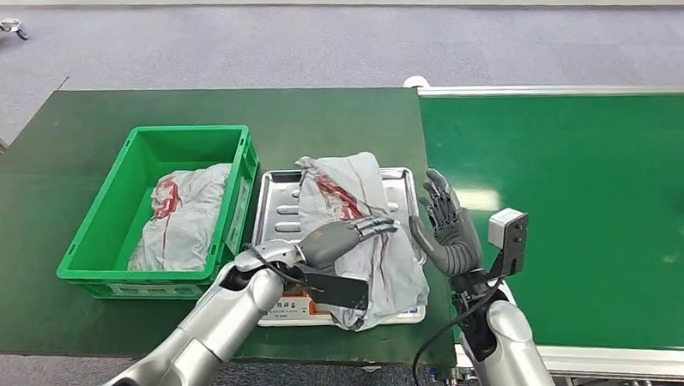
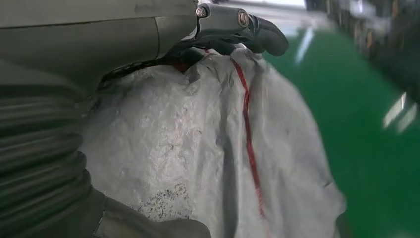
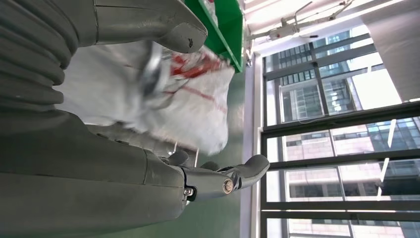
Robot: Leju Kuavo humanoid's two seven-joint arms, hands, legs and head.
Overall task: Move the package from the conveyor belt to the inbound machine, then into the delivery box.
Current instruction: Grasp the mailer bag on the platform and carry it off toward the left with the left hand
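The robot's left hand (image 1: 344, 237) reaches in from below and lies across a crumpled grey plastic package (image 1: 361, 235) with red markings, its fingers (image 2: 247, 29) open over the bag's top, not gripping it. The package rests on a silver metal tray (image 1: 275, 208), draping past the tray's front right edge. The right hand (image 1: 447, 228) stands upright just beside the package, fingers spread apart and empty. A second grey package (image 1: 185, 217) lies inside a green crate (image 1: 108, 227) left of the tray.
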